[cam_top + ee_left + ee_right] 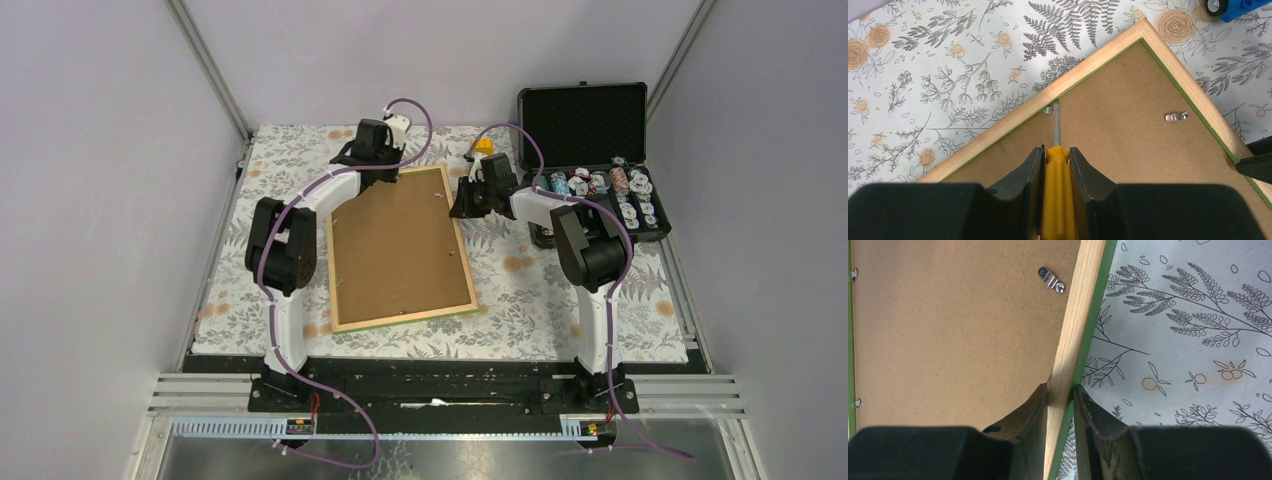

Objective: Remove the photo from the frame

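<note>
The frame [398,250] lies face down on the floral cloth, brown board back up, with a light wood rim. The photo is hidden under the board. My left gripper [1055,152] is shut on a yellow-handled screwdriver [1057,190], over the middle of the frame's far rim. The metal tip touches a small metal tab [1048,110] at the rim. A second tab [1175,117] lies to the right. My right gripper [1062,390] is shut on the frame's right rim [1075,335] near its far end [468,200]. Another tab [1051,279] shows in the right wrist view.
An open black case [592,160] with several poker chips stands at the far right. A small yellow object [483,146] lies behind the right gripper. A blue toy with a wheel [1235,6] shows at the left wrist view's top right. Grey walls enclose the table.
</note>
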Tool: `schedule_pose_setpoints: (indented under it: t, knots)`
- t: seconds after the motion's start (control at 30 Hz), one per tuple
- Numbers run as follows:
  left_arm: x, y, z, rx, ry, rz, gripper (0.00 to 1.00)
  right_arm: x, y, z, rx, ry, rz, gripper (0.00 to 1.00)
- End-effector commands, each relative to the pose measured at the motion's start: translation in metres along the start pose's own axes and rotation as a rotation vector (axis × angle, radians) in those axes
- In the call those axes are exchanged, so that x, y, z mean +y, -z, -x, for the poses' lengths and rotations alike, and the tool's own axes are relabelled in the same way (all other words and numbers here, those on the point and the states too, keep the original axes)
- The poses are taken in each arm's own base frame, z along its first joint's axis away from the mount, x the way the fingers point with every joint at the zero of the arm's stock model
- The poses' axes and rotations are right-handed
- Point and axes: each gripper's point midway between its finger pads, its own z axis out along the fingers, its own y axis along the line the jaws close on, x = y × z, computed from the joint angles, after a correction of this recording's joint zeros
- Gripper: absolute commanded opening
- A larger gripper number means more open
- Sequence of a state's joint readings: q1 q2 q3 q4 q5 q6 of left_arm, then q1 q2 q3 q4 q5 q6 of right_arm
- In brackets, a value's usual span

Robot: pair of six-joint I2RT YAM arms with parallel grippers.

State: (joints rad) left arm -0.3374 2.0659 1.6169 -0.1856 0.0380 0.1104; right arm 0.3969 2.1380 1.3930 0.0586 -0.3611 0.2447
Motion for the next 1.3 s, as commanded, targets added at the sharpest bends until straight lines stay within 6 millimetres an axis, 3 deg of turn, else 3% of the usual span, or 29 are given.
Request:
schedule_pose_setpoints:
  t: [0.0,0.77,1.27]
  knots:
    - [0.015,0.006,0.014,-0.037,-0.027,0.048,0.00,-0.015,0.001,-0.048,0.148,-0.029,-0.048,0.16]
    - [0.035,0.030,0.005,-0.026,-0.037,0.127,0.00,-0.018,0.000,-0.048,0.146,-0.030,-0.064,0.14]
    - [0.011,0.032,-0.009,0.009,-0.075,-0.005,0.00,-0.019,-0.002,-0.047,0.146,-0.031,-0.069,0.14]
